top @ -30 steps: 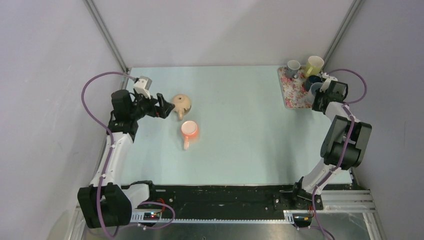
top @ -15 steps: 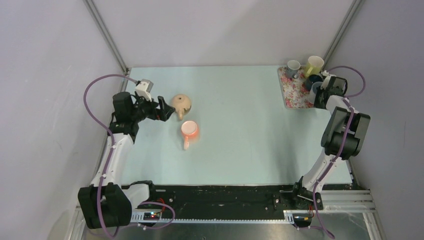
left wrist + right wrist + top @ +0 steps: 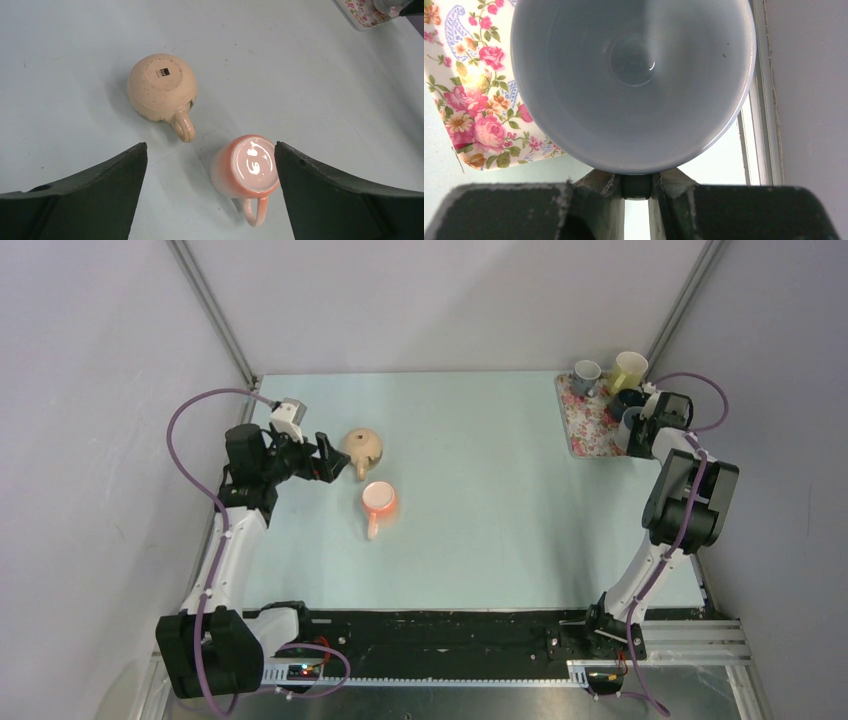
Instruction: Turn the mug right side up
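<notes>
Handle of a pale grey mug [image 3: 631, 75] sits pinched between the closed jaws of your right gripper [image 3: 636, 186], its mouth facing the wrist camera, at the floral tray [image 3: 469, 100]; your left gripper [image 3: 210, 149] is spread wide, facing the beige mug [image 3: 161, 86] and orange mug [image 3: 246, 167]; both stand upside down on the table [image 3: 300, 75], close but apart.

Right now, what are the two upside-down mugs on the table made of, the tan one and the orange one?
Both look ceramic. The tan mug seems matte, speckled stoneware: dull surface, dark flecks, a stamp on its base. The orange mug looks glazed and glossy: its pale base shows bright reflections. Plastic can't be ruled out.
</notes>
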`<state>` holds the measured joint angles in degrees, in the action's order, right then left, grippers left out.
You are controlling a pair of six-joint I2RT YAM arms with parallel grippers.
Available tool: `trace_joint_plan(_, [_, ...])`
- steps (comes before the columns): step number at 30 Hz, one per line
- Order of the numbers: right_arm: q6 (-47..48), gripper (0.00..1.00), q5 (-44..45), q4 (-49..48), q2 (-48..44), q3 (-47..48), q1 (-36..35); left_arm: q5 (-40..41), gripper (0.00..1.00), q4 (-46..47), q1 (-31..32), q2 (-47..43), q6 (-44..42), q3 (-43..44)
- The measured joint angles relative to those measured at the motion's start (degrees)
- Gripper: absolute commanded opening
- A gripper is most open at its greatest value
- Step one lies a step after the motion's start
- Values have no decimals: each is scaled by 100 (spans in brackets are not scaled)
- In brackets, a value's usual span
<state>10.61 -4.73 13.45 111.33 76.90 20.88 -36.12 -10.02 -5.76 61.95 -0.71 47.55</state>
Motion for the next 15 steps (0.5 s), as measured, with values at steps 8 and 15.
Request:
trace_joint_plan(8, [-2, 48, 66, 48, 140, 212, 0, -2, 100, 0, 0, 0, 0, 0])
trace_joint_plan(15, [-7, 65, 98, 146, 105, 295, 63, 7, 100, 2, 0, -24, -33, -20])
